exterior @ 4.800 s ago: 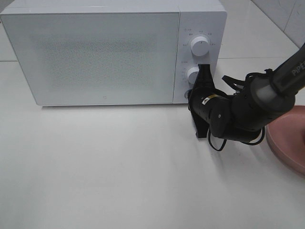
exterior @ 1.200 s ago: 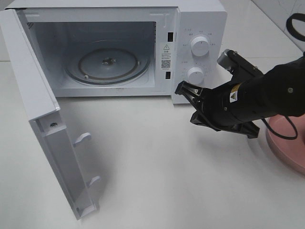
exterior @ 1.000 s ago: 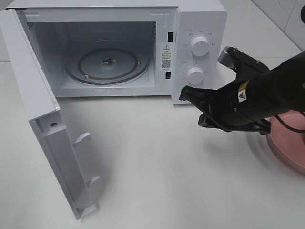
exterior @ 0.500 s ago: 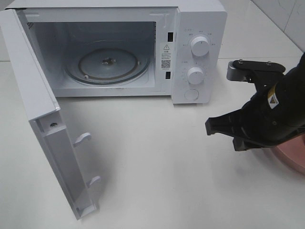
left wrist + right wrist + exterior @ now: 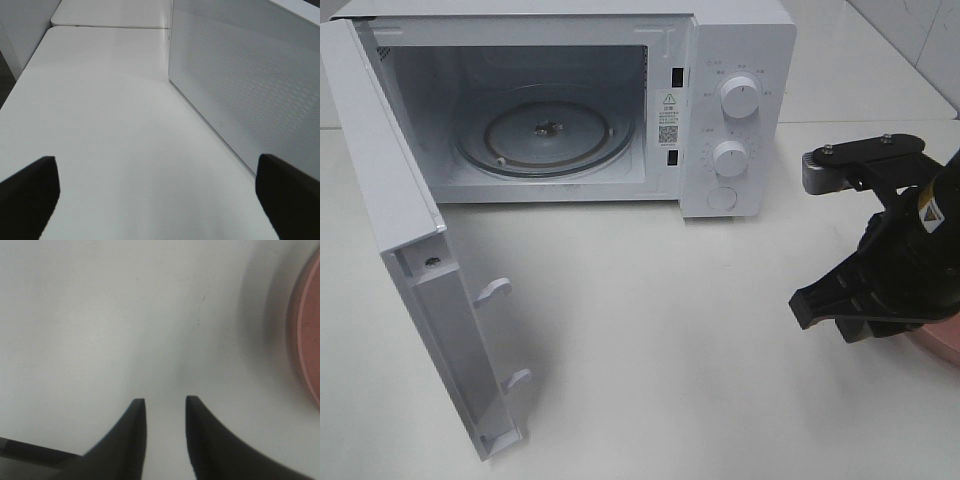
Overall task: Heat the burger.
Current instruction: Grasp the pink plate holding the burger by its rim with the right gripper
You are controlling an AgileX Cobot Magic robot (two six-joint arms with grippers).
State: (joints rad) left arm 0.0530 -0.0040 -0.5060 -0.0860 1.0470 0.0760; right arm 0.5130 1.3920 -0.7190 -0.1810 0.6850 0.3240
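1. Just where the burger sits cannot be told.
2. Right gripper (image 5: 806, 308), jaws narrowly parted and empty, hangs over the white table (image 5: 650, 380) at four o'clock, beside the pink plate (image 5: 306, 325).
3. Left gripper (image 5: 155, 165) gapes wide near the microwave (image 5: 740, 40) door (image 5: 410, 260), swung open at nine o'clock.

So the right hand (image 5: 823, 312) hangs over the table (image 5: 650, 360), plate (image 5: 306, 335) just beside it on the side away from the microwave (image 5: 740, 50). Microwave sits off to that hand's left and further back, its door (image 5: 410, 260) standing open toward the front, turntable (image 5: 545, 135) inside. Left hand (image 5: 157, 195) is on the outer side of that door, near it.
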